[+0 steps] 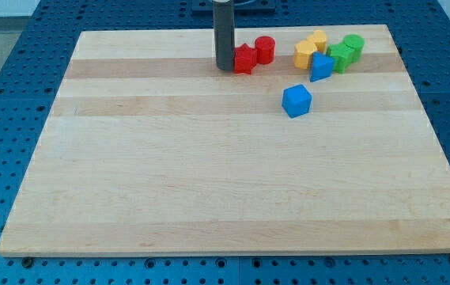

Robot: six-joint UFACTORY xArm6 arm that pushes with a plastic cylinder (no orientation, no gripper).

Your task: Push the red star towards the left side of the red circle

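Note:
The red star (245,60) lies near the view's top centre of the wooden board (209,174). The red circle (265,49) stands just to its upper right, close to or touching it. My tip (225,67) is at the end of the dark rod, right against the left side of the red star.
Further to the view's right, a cluster: two yellow blocks (304,55) (317,40), a blue triangular block (321,67), a green star (338,57) and a green cylinder (353,46). A blue cube-like block (296,101) lies alone below them. A blue pegboard surrounds the board.

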